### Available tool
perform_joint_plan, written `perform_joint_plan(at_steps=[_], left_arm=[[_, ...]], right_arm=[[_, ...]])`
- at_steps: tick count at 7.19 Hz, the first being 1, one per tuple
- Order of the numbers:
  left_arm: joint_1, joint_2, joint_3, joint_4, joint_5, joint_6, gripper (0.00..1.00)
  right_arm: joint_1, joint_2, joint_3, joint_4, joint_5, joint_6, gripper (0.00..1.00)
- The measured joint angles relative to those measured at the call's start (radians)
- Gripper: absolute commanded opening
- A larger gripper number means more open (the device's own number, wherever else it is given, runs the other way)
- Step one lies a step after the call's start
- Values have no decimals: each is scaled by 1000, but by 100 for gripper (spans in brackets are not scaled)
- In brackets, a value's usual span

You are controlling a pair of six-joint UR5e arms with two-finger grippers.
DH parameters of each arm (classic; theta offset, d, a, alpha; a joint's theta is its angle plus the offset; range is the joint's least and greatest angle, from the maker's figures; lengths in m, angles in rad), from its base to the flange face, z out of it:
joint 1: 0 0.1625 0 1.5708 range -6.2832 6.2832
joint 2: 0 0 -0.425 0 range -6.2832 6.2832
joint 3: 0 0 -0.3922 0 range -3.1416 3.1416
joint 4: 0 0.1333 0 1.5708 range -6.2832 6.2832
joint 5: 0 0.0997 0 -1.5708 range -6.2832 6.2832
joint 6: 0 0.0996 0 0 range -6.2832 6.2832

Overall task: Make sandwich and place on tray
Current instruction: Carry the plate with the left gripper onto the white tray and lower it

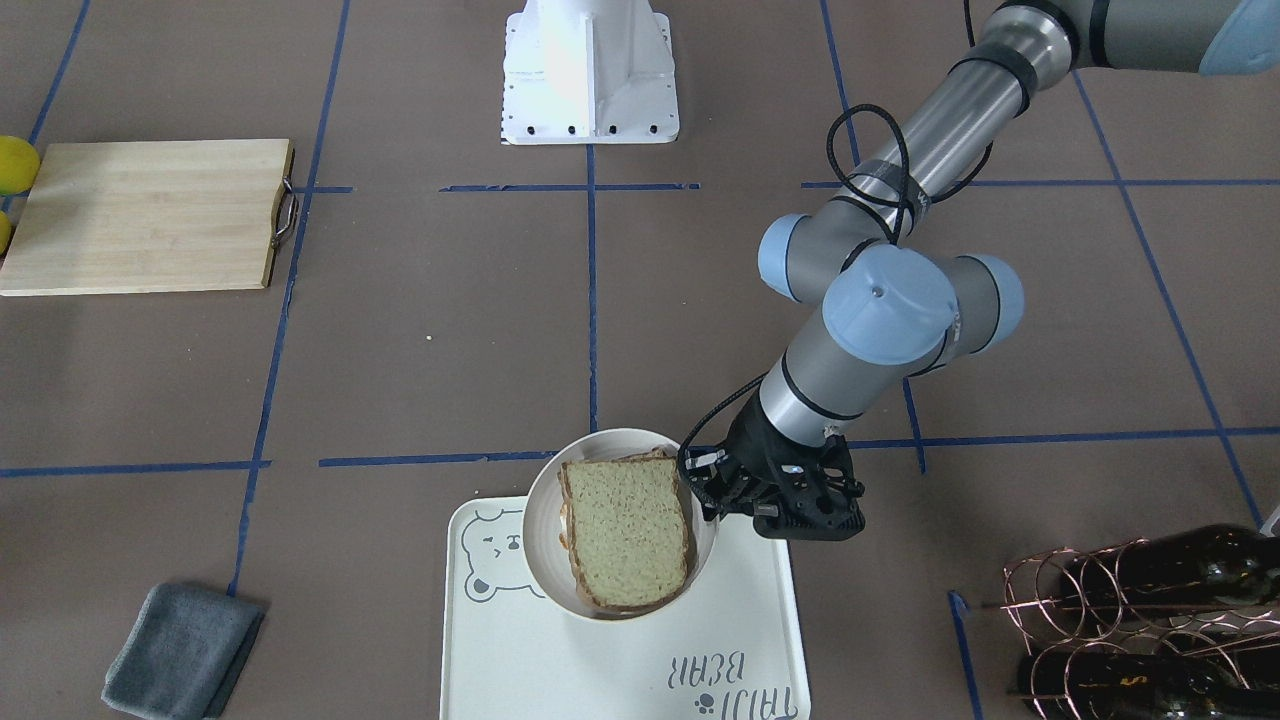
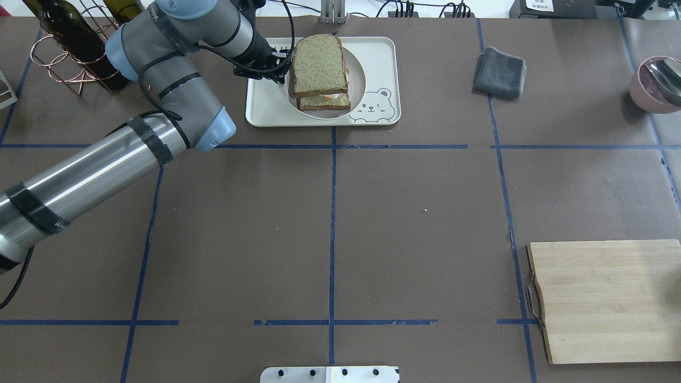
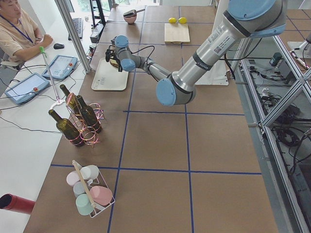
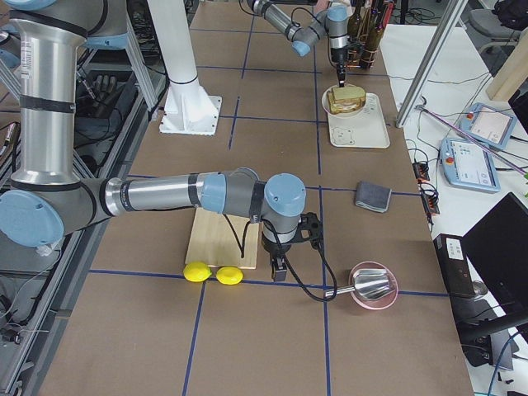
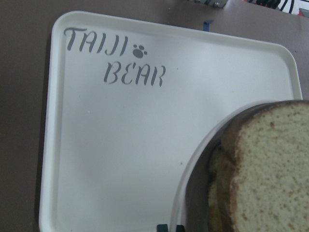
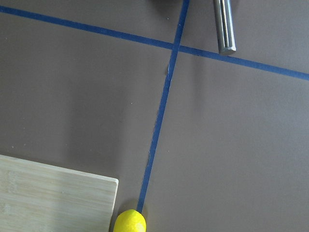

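Observation:
The sandwich (image 1: 628, 535), two speckled bread slices with white egg and orange showing between them, lies on a round white plate (image 1: 545, 480). My left gripper (image 1: 708, 500) is shut on the plate's rim and holds it over the cream-white bear tray (image 1: 620, 660). Whether the plate touches the tray I cannot tell. The overhead view shows the sandwich (image 2: 318, 66), the left gripper (image 2: 285, 68) and the tray (image 2: 266, 106). The left wrist view shows the tray (image 5: 120, 145) below the sandwich (image 5: 270, 169). My right gripper (image 4: 280, 266) hangs low beside the cutting board; it is open.
A wooden cutting board (image 2: 606, 298) lies near the right arm, with two lemons (image 4: 210, 272) beside it. A grey cloth (image 2: 500, 72) lies right of the tray. A copper wine rack with bottles (image 2: 69, 42) stands left of the tray. A pink bowl with a metal utensil (image 2: 654, 85) stands far right.

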Motion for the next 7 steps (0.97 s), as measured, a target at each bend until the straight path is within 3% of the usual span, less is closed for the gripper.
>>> perform_joint_plan(at_steps=[1,2,3,7], left_arm=[[-5,-59,136,-72,12,2,0],[-6,-102,238,-124,34,3,15],[-5,-134,312,-167,56,2,99],[-6,-158,359,-203,93,100,100]], right_arm=[[0,-1,0,0,1,0,100],[0,-1,-1,0,1,0,100],[0,-1,-1,0,1,0,100],[0,-2,-2,1,1,0,100]])
